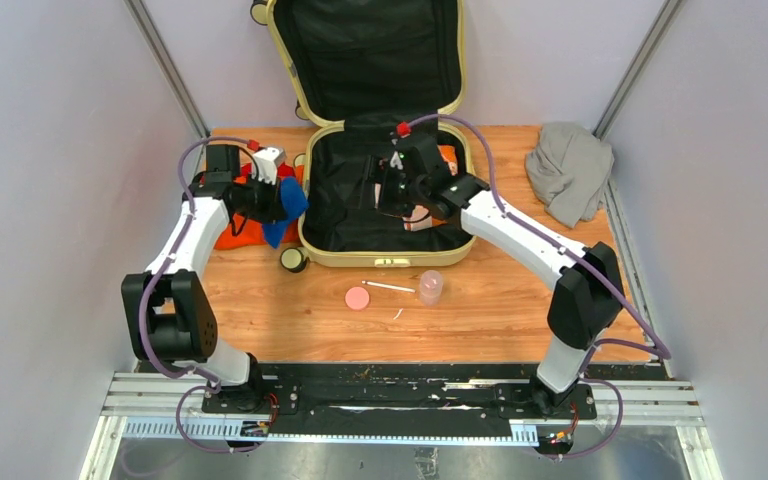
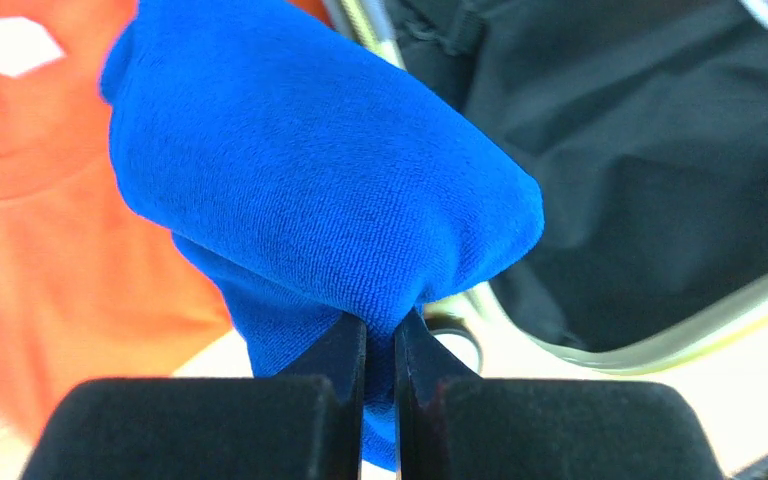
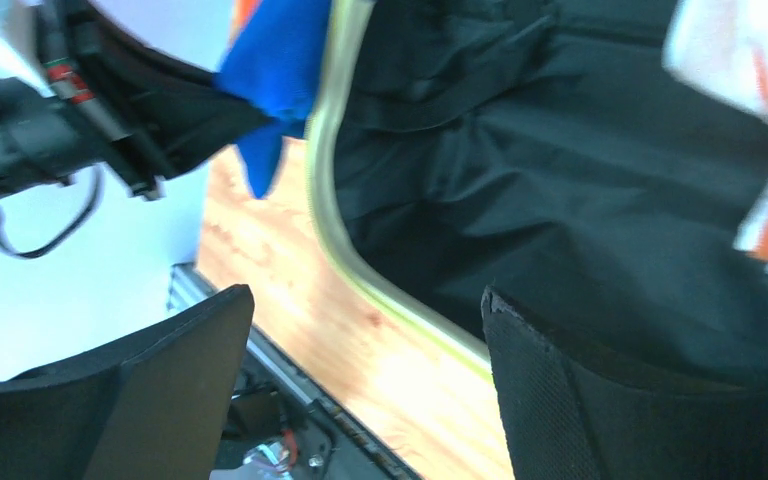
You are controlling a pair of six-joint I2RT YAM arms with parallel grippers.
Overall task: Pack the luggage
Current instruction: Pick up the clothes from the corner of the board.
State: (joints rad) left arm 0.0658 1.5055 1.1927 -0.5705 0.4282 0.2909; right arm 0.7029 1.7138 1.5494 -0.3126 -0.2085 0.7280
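Observation:
The pale yellow luggage [image 1: 312, 200] lies open on the table, its lid propped upright at the back, black lining showing. My left gripper [image 1: 282, 205] is shut on a blue cloth [image 1: 285, 210], held just left of the luggage's left rim; in the left wrist view the blue cloth [image 2: 320, 170] bulges above my closed fingers [image 2: 345, 360]. My right gripper [image 1: 388, 190] is open and empty over the inside of the luggage [image 3: 560, 200]. A white and orange item [image 1: 422, 216] lies in the luggage near it.
An orange garment [image 1: 235, 232] lies left of the luggage under the left arm. A grey cloth [image 1: 570, 170] sits at the back right. A pink disc [image 1: 357, 298], white stick [image 1: 390, 288] and clear cup [image 1: 430, 286] lie in front.

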